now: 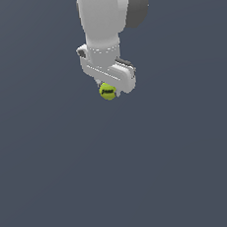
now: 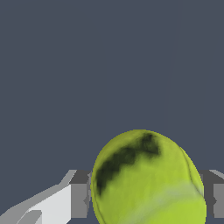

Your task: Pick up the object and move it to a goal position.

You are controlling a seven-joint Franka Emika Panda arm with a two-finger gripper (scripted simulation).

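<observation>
Right now your ball (image 1: 107,91) sits squarely between the jaws, which are closed on its two sides, dark mark facing the wrist camera. No goal marker shows in either view, so you cannot judge which way to carry it.
</observation>
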